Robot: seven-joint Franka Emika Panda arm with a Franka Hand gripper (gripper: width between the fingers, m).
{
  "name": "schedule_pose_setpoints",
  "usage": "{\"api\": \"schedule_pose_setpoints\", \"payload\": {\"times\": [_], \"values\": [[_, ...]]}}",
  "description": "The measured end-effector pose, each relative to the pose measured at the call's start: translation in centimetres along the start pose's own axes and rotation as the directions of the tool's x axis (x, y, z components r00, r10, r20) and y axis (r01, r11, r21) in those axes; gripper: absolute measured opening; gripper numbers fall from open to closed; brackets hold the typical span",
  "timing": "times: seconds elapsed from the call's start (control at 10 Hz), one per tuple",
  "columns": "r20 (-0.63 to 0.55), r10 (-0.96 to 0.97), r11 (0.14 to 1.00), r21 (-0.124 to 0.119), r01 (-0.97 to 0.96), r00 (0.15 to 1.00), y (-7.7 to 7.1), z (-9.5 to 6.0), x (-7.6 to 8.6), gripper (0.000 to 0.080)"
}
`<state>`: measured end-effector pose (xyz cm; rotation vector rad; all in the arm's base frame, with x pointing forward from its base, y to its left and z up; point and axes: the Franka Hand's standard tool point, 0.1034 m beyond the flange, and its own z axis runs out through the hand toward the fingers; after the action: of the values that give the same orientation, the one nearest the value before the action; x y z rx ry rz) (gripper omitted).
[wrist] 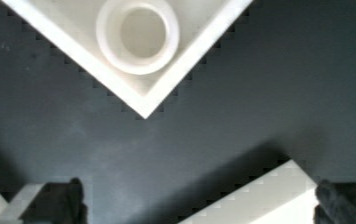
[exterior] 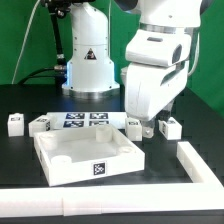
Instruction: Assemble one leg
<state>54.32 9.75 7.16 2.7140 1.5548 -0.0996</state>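
One leg (exterior: pixel 168 127) stands at the exterior view's right, nr gripper (wrist: pixel 198 203). Gripper spread wide, holding nothing, w/ tray (wrist: pixel 145 98) corner beside it.

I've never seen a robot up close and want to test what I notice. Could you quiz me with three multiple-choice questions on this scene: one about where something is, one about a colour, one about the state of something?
1. Where on the table does the marker board lie, relative to the tray?
A. inside it
B. beyond it, farther from the camera
C. in front of it, nearest the camera

2. What colour is the table?
A. white
B. black
C. red

3. How do the fingers stand?
A. apart, with nothing between them
B. clamped shut on a small part
C. clamped shut on the tray's rim

Answers:
1. B, since the exterior view shows the board lying flat behind the tray.
2. B, since the bare surface is black in both views.
3. A, since the wrist view shows both fingers wide apart.
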Motion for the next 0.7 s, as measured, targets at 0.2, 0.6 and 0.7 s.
{"api": "schedule_pose_setpoints", "payload": {"times": [0.2, 0.6, 0.7], "values": [[0.0, 0.0, 1.0, 0.0, 0.0, 1.0, 0.0, 0.0, 0.0, 0.065], [0.001, 0.0, 1.0, 0.002, 0.0, 1.0, -0.14, 0.13, -0.09, 0.065], [-0.025, -0.064, 0.998, -0.026, 0.064, 0.998, -0.85, 0.49, -0.5, 0.065]]}}
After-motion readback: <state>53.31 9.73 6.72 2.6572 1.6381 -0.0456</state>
